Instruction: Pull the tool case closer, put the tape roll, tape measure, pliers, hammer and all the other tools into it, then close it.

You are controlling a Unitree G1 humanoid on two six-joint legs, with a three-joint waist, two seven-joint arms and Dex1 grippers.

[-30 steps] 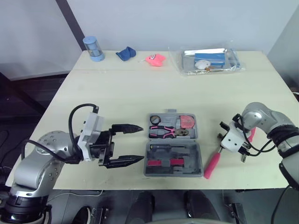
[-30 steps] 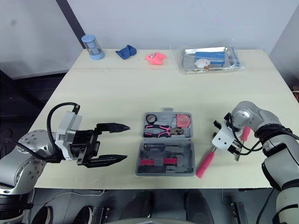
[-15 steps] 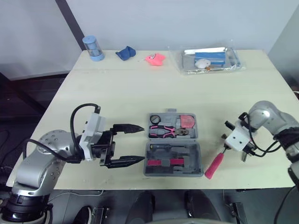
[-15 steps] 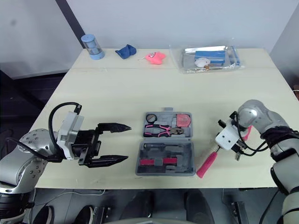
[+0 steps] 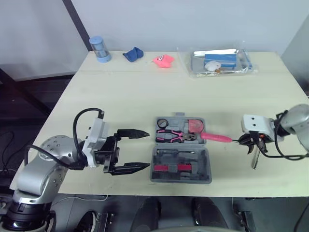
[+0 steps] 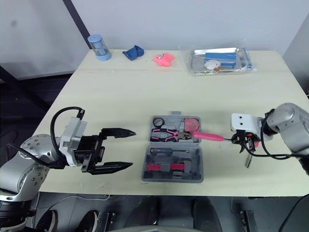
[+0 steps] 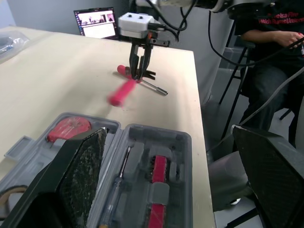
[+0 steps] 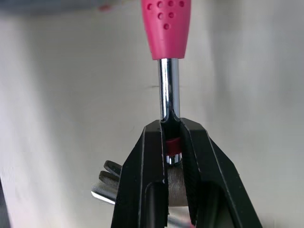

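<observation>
Here, found the right claw [image 8: 170, 124] clamped on the hammer [image 5: 215, 137], with both fingers closed tight on the bare metal shank just past the pink grip. Observed the pink grip reaching straight out ahead of that claw, ending over the nearest edge of the open tool case [image 5: 153, 166], just beside the tape measure [image 5: 194, 125]. Noted the pliers [image 5: 175, 136] and tape roll [image 5: 162, 123] seated farther beyond, in the same half of the case. Recorded a loose tool with a metal shaft [image 5: 254, 161] lying on the table [image 5: 145, 92] under the right claw. Found the left claw [image 5: 147, 149] with fingers spread wide apart, gripping nothing, tips aimed at the case and stopped just short of its side wall.
</observation>
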